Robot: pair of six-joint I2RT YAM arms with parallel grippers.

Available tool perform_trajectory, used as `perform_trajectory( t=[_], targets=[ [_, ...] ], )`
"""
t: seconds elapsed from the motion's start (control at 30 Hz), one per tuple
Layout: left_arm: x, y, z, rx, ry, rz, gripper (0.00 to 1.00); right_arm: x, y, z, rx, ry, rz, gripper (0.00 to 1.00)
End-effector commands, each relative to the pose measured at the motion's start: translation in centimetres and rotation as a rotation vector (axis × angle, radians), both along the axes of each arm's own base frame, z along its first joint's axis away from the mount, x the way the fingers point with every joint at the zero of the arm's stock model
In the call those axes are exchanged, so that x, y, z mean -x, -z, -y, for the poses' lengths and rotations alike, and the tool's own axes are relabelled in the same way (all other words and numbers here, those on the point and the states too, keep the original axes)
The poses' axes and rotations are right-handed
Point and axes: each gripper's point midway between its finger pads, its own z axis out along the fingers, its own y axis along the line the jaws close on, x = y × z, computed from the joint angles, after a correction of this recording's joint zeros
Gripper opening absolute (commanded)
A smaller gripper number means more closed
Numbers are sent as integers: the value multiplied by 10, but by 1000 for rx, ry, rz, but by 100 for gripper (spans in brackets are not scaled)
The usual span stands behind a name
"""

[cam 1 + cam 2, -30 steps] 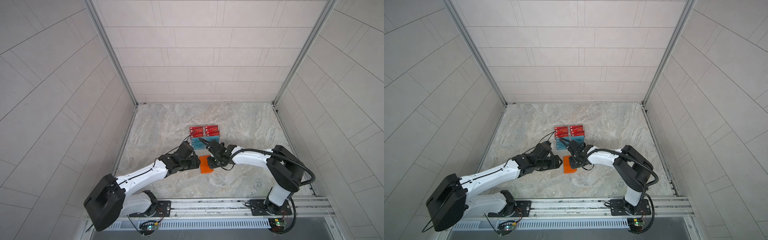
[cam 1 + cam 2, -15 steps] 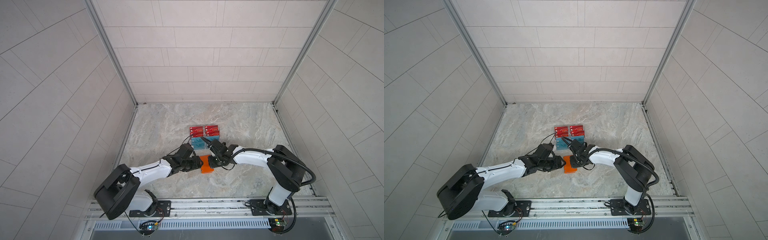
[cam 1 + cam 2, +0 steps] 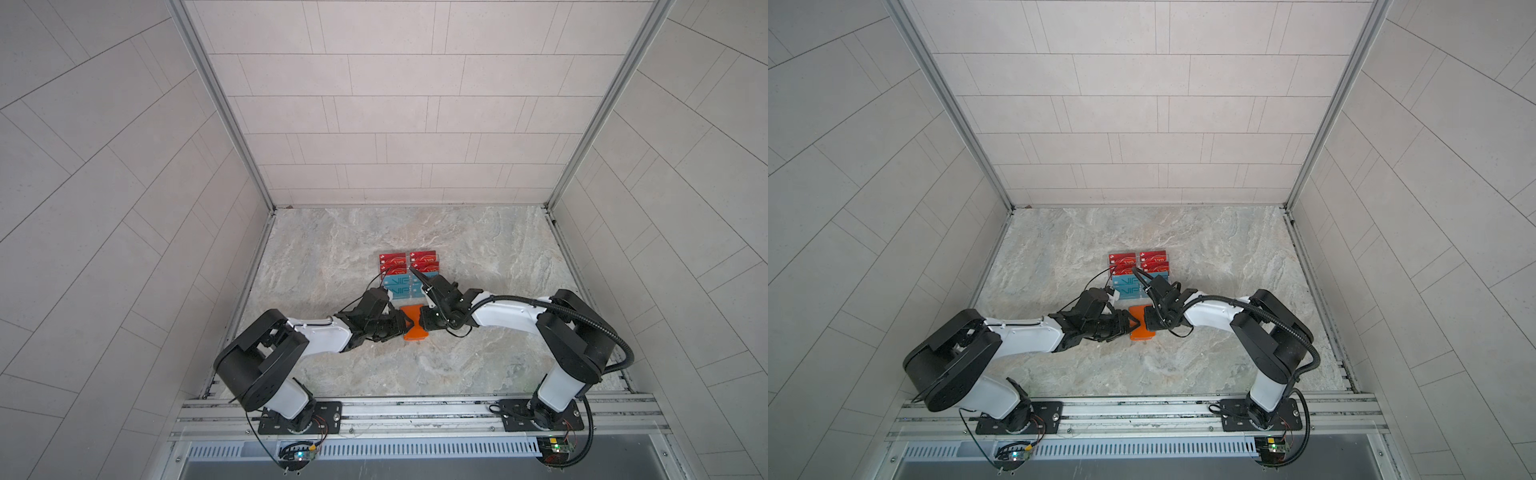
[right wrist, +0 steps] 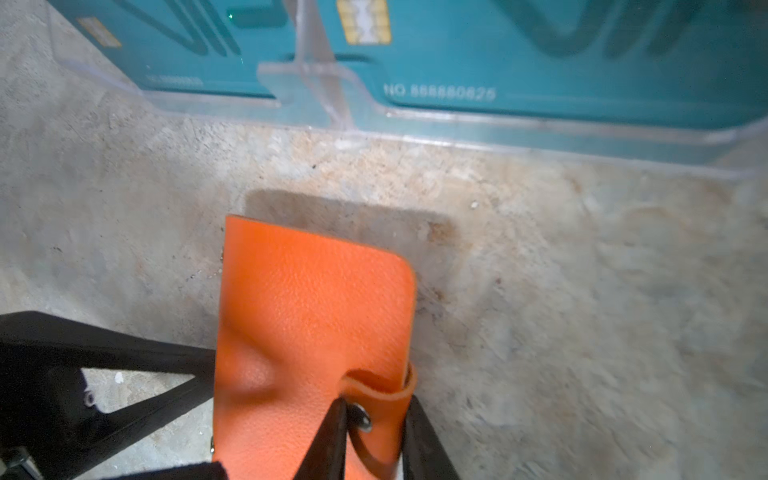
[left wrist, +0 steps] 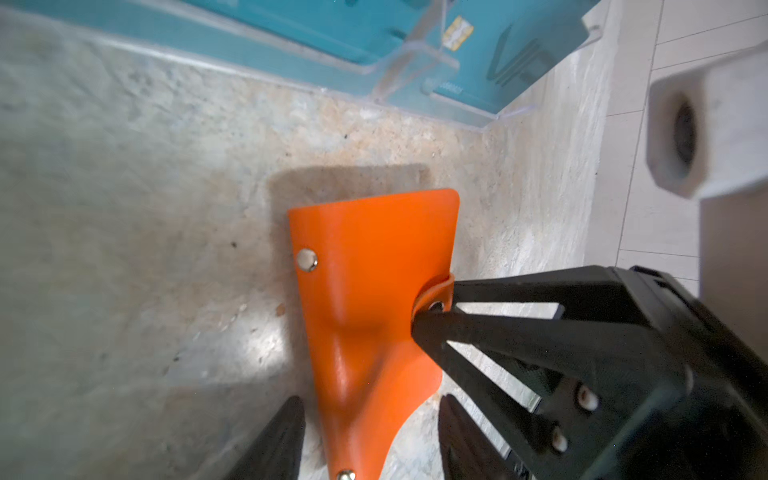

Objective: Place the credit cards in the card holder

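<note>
- Card holder (image 3: 413,328): sits just in front of the clear rack (image 4: 316,104), not touching it. It is closed, and its long axis runs toward the rack.
- Appearance: orange grained leather-like cover with rounded corners and a silver stud (image 5: 306,260) near one long edge. The cover is dented. The rack-side end is raised off the surface (image 5: 124,249), with a shadow beneath.
- Right claw (image 4: 374,419): narrow, pinching the holder's strap tab (image 4: 386,386) at its snap.
- Left claw (image 5: 370,400): part open, fingers astride the holder's edge opposite the strap. Firm contact cannot be confirmed.
- Credit cards (image 4: 582,62): standing in the rack, teal rows nearest the holder, red rows behind.
</note>
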Motion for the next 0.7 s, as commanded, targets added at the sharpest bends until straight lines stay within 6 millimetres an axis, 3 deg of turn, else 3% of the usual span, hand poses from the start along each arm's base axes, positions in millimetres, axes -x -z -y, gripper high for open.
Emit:
perform_trajectory(
  t=[0.0, 0.4, 0.67],
  targets=[
    [-3, 12, -5, 34, -43, -29, 55, 31, 45, 46, 189, 36, -136, 25],
    [-17, 6, 7, 102, -48, 23, 51, 34, 42, 38, 136, -20, -116, 25],
    [-18, 7, 14, 121, -26, 16, 33, 28, 29, 29, 97, -52, -79, 26]
  ],
)
